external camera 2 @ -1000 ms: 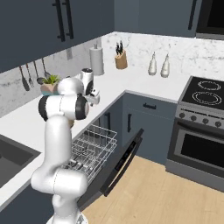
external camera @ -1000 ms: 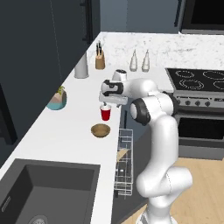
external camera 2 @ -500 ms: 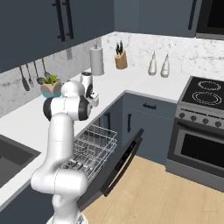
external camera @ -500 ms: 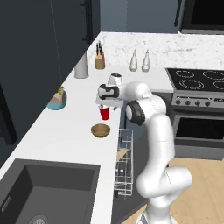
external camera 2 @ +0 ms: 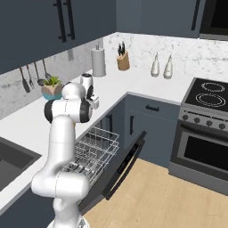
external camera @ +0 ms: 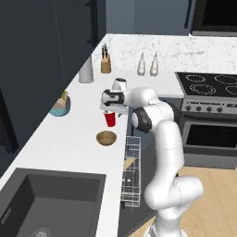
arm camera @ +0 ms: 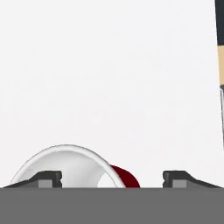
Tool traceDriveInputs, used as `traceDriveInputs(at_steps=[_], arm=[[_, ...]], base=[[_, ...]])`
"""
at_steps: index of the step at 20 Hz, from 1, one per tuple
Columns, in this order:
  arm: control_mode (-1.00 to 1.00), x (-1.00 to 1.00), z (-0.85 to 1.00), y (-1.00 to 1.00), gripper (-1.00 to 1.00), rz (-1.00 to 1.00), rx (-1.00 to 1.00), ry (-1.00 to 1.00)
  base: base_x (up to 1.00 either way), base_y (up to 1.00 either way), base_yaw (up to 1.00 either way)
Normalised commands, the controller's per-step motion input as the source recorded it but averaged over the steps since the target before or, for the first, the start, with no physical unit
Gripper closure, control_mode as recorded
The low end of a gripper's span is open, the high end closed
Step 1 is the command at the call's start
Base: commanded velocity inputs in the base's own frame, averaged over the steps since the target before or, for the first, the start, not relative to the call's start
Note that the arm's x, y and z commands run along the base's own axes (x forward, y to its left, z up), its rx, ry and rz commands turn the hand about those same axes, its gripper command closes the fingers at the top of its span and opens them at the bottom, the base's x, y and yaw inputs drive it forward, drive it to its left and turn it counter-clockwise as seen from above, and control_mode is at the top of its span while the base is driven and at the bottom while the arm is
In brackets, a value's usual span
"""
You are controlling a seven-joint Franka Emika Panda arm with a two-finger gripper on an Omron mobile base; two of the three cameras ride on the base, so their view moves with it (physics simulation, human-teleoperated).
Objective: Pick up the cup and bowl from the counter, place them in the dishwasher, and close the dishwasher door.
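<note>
Tool [arm camera: 112, 177] stands released, fingers apart around the rim of the red cup [external camera: 110, 119], not yet clenched. Cup upright on the white countertop [external camera: 69, 139], just beyond the brown bowl [external camera: 106, 138]. Judged light, rigid, smooth-sided; best gripped across the upper wall, squarely, lest it slip
</note>
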Motion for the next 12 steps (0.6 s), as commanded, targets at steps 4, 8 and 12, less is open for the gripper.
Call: traceDriveInputs(at_steps=[4,8,12], arm=[[-1.0,-0.12,-0.19,0.0,1.0,-0.12,0.0,0.0],[-1.0,-0.47,-0.13,-0.21,1.0,-0.18,0.0,0.0],[-1.0,-0.9,-0.12,-0.55,1.0,-0.21,0.0,0.0]], base=[[0.0,0.0,0.0],[0.0,0.0,0.0],[0.0,0.0,0.0]])
